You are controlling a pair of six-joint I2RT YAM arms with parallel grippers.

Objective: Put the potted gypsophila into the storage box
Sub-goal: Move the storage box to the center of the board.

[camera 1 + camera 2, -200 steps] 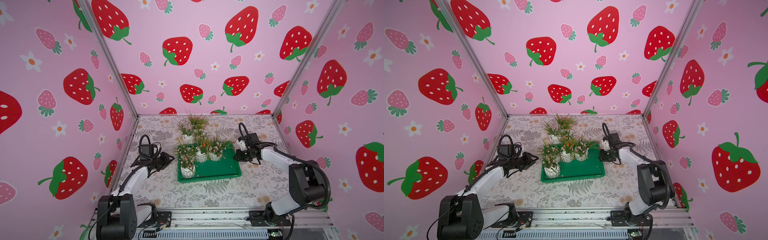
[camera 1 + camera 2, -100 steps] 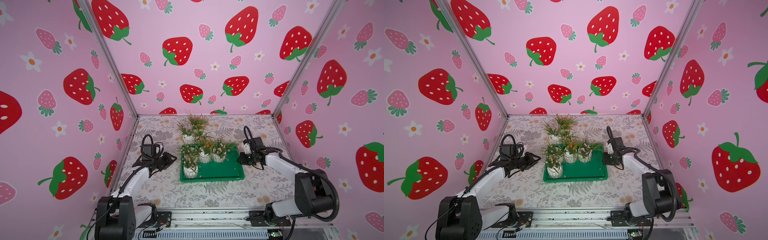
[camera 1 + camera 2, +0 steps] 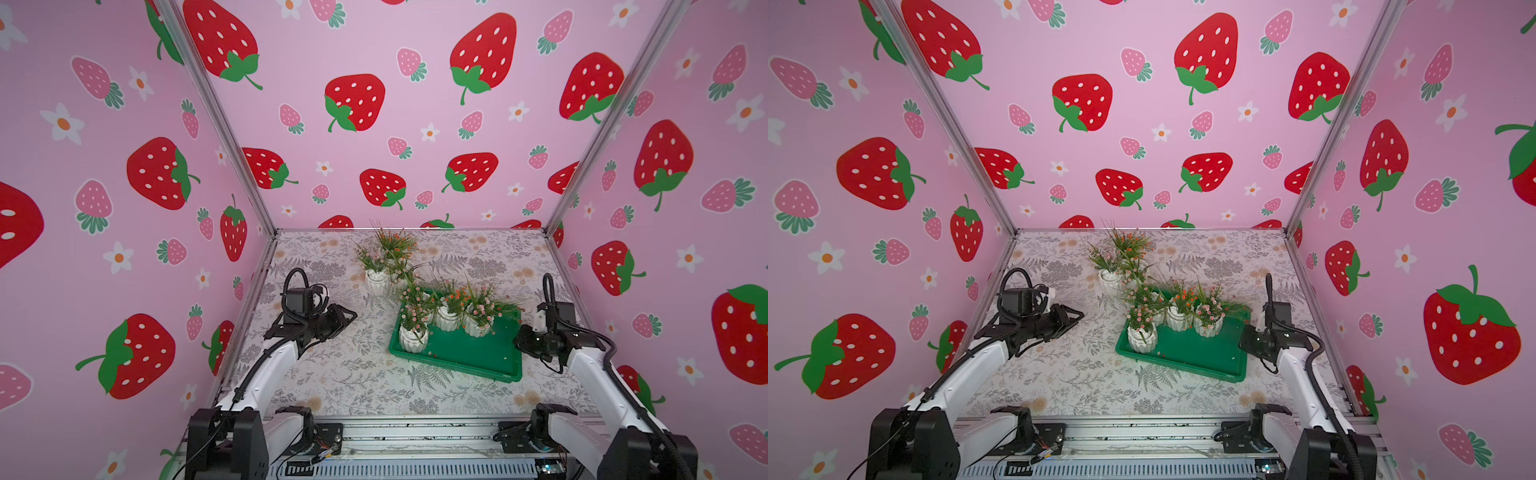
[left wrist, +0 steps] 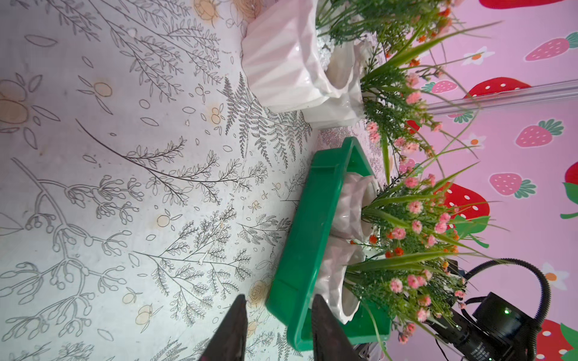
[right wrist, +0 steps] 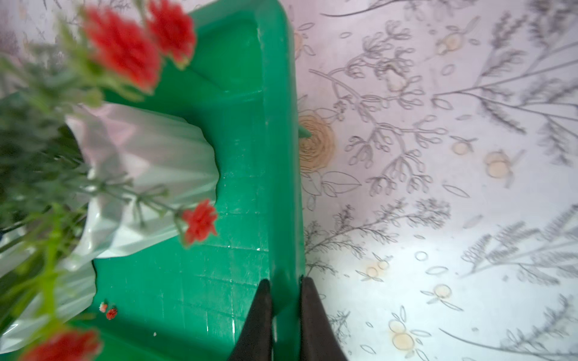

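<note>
Now the tray lies further toward the right arm and more askew than a second ago. The right gripper, its jaws nearly closed and clamped on the tray's side rim, has dragged it over. The left gripper hovers above the table, jaws partly open and holding nothing. Several flower pots stand along the tray's left and far sides. Three more remain on the table just beyond its far corner, so filling looks unfinished.

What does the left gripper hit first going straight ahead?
Probably the storage box: its near corner wall sits dead ahead of the left gripper, though depth in the wrist view is unclear.
</note>
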